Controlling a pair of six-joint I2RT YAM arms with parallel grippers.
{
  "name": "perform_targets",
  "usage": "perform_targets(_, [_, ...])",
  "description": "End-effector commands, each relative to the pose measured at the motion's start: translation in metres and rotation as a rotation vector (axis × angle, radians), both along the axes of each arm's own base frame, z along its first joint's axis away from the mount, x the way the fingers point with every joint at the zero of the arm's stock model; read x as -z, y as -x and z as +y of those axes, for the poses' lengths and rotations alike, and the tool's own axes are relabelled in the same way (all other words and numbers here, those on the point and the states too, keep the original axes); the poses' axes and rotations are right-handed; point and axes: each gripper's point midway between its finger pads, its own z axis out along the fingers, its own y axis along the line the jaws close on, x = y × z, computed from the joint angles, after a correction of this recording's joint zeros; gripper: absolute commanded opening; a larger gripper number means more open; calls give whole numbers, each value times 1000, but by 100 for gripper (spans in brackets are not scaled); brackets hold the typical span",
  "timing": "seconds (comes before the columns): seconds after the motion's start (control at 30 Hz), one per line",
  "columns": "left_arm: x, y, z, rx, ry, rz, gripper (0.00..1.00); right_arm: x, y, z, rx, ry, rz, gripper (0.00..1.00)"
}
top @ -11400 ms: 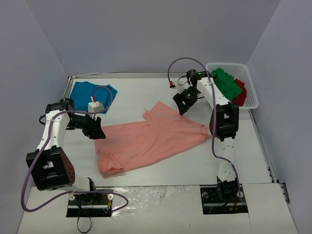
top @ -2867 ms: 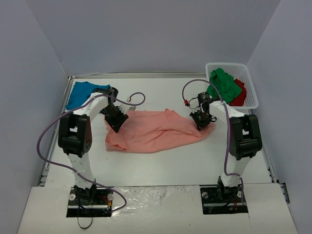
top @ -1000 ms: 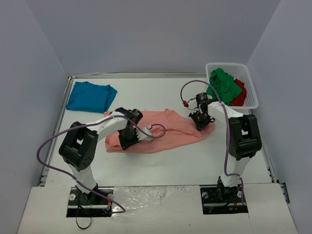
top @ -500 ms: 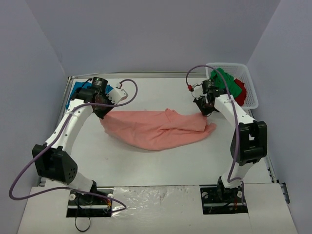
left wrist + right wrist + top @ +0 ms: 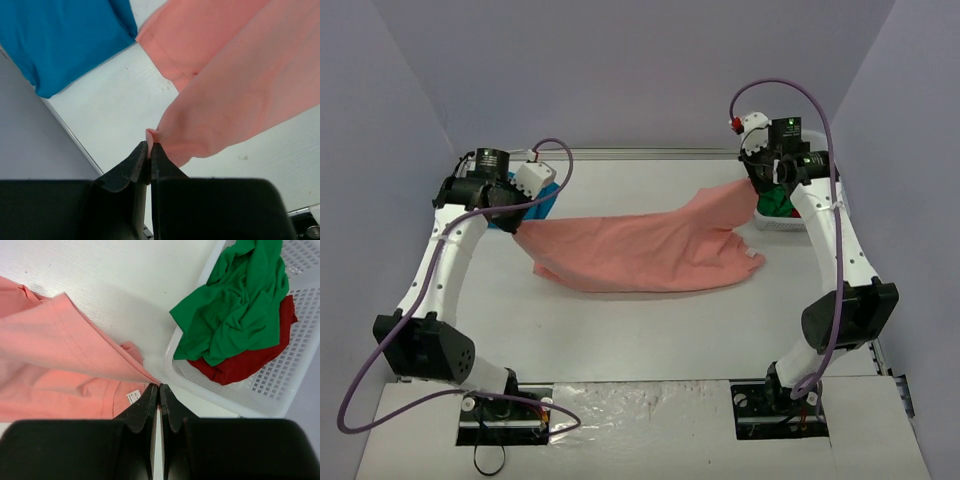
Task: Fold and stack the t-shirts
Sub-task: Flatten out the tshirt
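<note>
Pinching opposite ends of salmon-pink t-shirt (image 5: 640,255), raised left end effector (image 5: 149,149) and right end effector (image 5: 159,388)

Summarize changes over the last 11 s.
The left gripper and right gripper shut on the salmon-pink t-shirt at its ends and raised it toward the far side; it hangs stretched between them, lower edge on the table. The teal-blue t-shirt, and the green t-shirt and red t-shirt in the basket, stayed put.

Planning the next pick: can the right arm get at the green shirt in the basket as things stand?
Probably not yet. The right tool is shut on the pink shirt. Otherwise the way looks free: the green shirt lies uncovered on top in the basket.
</note>
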Motion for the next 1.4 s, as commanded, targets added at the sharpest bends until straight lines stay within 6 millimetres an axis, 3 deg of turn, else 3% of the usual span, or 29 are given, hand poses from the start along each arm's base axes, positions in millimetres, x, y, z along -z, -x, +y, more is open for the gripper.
perform_targets(0.0, [-67, 6, 0, -37, 98, -188, 3, -61, 31, 2, -22, -65, -99, 0])
perform_targets(0.1, [-83, 18, -5, -18, 133, -227, 3, -90, 50, 9, -49, -117, -162, 0])
perform_targets(0.2, [-99, 37, -18, 34, 210, -269, 2, -138, 92, 14, -99, -190, -286, 0])
perform_targets(0.4, [-150, 72, -34, 103, 323, -459, 2, -196, 161, 6, -112, -228, -462, 0])
perform_targets(0.6, [-199, 97, -36, 140, 363, -623, 2, -245, 206, -6, -82, -216, -633, 0])
perform_targets(0.8, [-228, 105, -41, 156, 409, -717, 3, -261, 211, -16, -34, -207, -685, 0])
perform_targets(0.93, [-251, 118, -46, 184, 447, -772, 2, -287, 224, -21, -12, -208, -763, 0])
perform_targets(1.13, [-271, 116, -43, 160, 467, -810, 2, -301, 210, -27, 23, -209, -783, 0])
perform_targets(1.23, [-259, 94, -39, 105, 457, -780, 2, -295, 179, -34, 61, -185, -759, 0])
perform_targets(1.27, [-245, 79, -38, 87, 448, -749, 2, -283, 149, -36, 71, -174, -726, 0])
perform_targets(1.33, [-226, 62, -38, 68, 441, -712, 2, -266, 133, -37, 79, -165, -679, 0])
perform_targets(1.37, [-217, 55, -38, 62, 442, -690, 2, -243, 108, -38, 85, -159, -625, 0])
